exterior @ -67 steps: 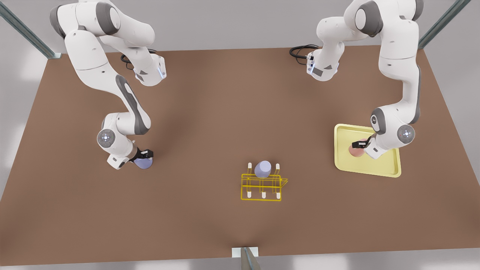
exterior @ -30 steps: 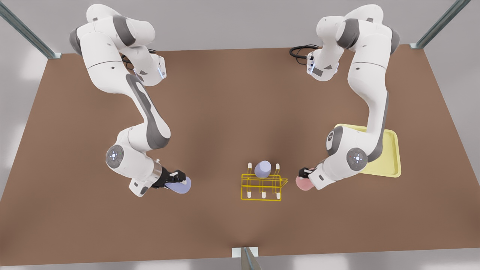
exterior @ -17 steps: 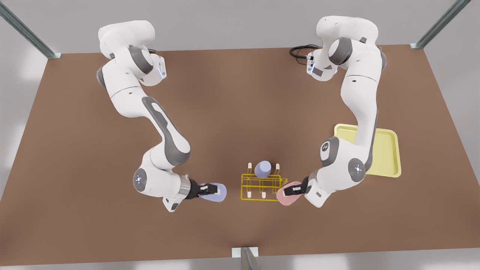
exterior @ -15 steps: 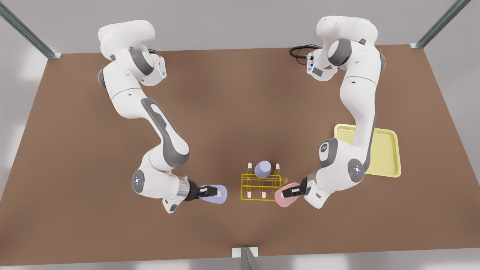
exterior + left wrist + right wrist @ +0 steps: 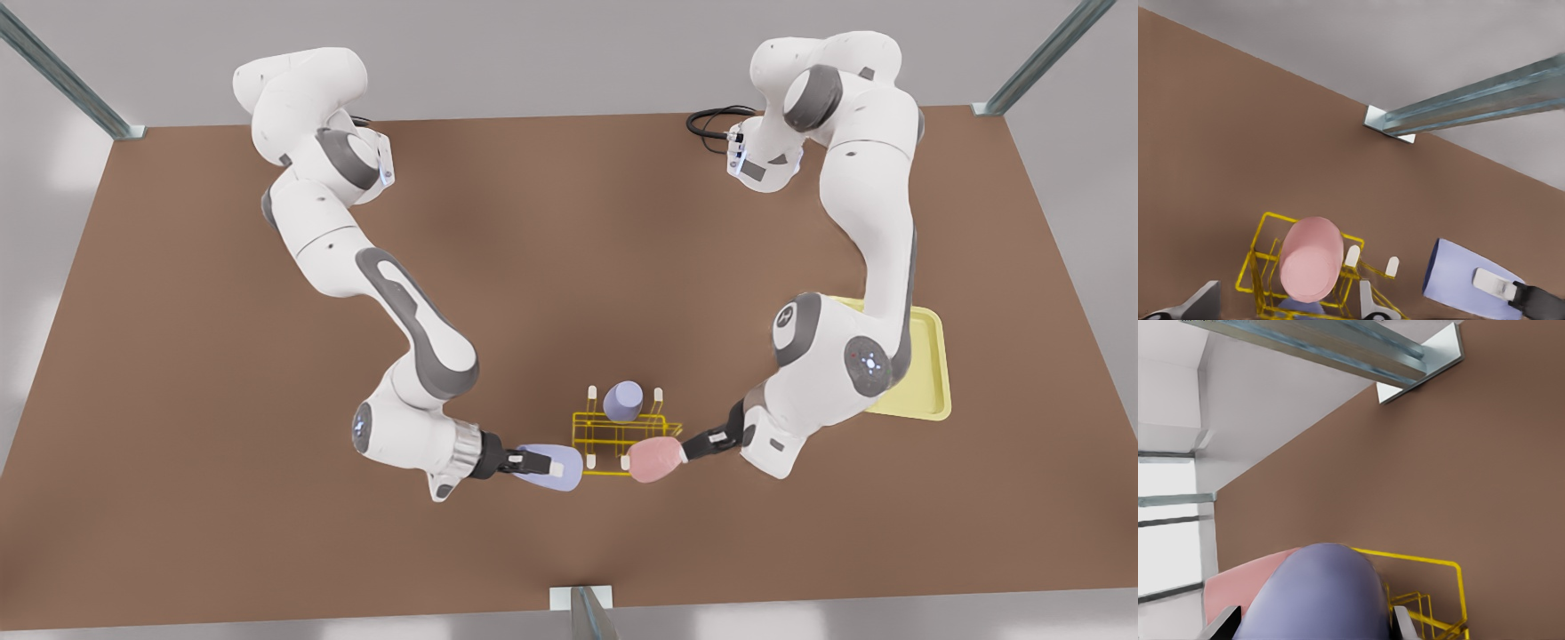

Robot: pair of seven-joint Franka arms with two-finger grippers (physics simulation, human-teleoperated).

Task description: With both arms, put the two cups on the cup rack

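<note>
Brown table (image 5: 222, 356), front view. Pale-yellow tray (image 5: 929, 373) at right of frame, partly under the arm there.

Cup rack (image 5: 613, 436): lower centre of frame, yellow wire, white-tipped pegs. A third lavender tumbler (image 5: 623, 400) sits on its far row, between two pegs.

Right gripper (image 5: 544, 462): lower centre-left of frame, fingers clamped on the lavender cup (image 5: 551, 466). The cup lies on its side, long axis roughly level, free end toward the rack, just beside the rack's frame-left edge. The right wrist view shows it between both fingers.

Left gripper (image 5: 680, 451): lower centre-right of frame, fingers open and clear of the pink cup (image 5: 653, 459). This cup is also sideways, its far end toward frame left, overlapping the rack's near right corner. The left wrist view puts it over the wire frame with white pegs beside it.

Key relation: the two cups face each other across the rack's near row. Judgement: pink is nearer a peg. The lavender cup probably needs tipping before it can settle over a peg.
</note>
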